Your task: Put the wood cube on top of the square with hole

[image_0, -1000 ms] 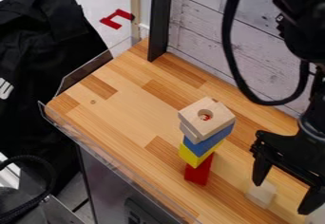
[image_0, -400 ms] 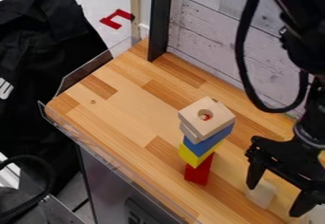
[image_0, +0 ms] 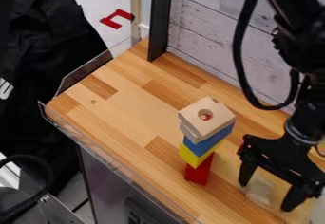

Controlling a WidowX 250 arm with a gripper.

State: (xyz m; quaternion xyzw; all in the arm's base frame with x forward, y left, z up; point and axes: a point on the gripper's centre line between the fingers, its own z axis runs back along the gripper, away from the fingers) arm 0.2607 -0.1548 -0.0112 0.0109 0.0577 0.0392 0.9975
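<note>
The black two-finger gripper (image_0: 266, 197) hangs with its fingers spread; the pale wood cube (image_0: 258, 191) sits on the table (image_0: 130, 107) between them, nearer the finger on the block tower's side (image_0: 205, 147).

Black arm (image_0: 304, 42), chunky rounded joints. Thick black cable (image_0: 238, 52), long loop alongside. Dark shiny ring (image_0: 303, 132) at wrist. Black gripper (image_0: 265, 195): broad angular crossbar, two chunky fingers (image_0: 248, 170) with blunt tips, tiny red spot on one side.
</note>
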